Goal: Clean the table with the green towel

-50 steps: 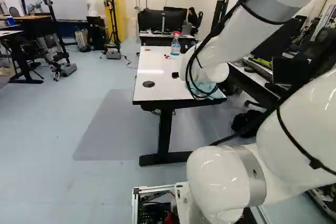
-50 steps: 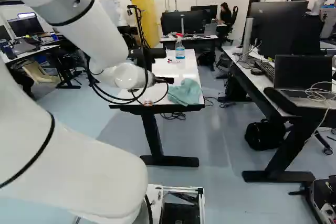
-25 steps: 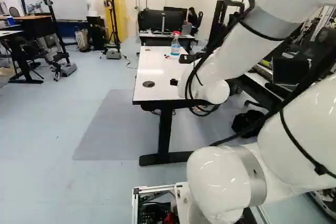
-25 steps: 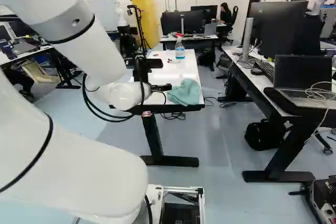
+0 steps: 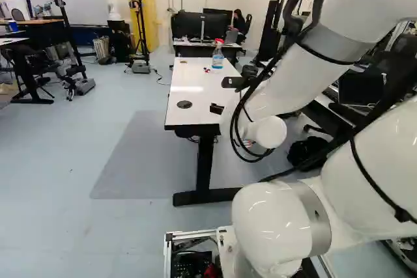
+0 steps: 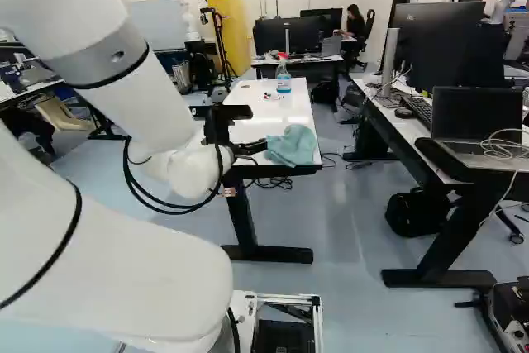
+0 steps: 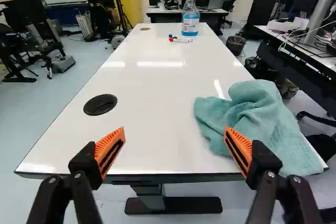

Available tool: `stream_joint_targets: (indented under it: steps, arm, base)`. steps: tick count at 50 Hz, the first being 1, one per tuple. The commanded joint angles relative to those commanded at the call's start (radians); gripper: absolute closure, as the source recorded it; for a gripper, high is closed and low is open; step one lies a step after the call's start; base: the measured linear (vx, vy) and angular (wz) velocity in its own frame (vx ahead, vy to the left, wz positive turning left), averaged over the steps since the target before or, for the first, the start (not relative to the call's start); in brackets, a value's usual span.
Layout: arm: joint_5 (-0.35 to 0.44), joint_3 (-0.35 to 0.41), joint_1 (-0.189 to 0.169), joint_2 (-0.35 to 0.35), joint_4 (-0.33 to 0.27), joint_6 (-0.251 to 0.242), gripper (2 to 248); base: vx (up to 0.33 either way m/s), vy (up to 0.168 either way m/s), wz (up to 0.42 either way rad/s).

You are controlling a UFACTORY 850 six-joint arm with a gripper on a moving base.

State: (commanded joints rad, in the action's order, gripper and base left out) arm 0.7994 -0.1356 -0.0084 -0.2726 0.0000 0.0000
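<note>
While the gripper (image 6: 251,147) holds 2 ridged pads (image 7: 109,149) apart, a rumpled towel (image 7: 254,116) lies on the glossy table (image 7: 152,100).

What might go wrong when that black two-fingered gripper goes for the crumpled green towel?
The black gripper stands open with mostly bare tabletop ahead between its fingers, so closing there might miss the crumpled green towel. The towel lies at the white table's near corner, so a nudge could push it off. Later, a wide wipe might topple the clear spray bottle with blue liquid.
</note>
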Motion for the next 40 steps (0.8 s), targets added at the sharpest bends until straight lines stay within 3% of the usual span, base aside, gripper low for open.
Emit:
stream_joint_targets:
  steps: [40]
  arm:
    - [0.073, 0.048, 0.008, -0.007, 0.0, 0.0, 3]
  base:
    - [0.0, 0.0, 0.0]
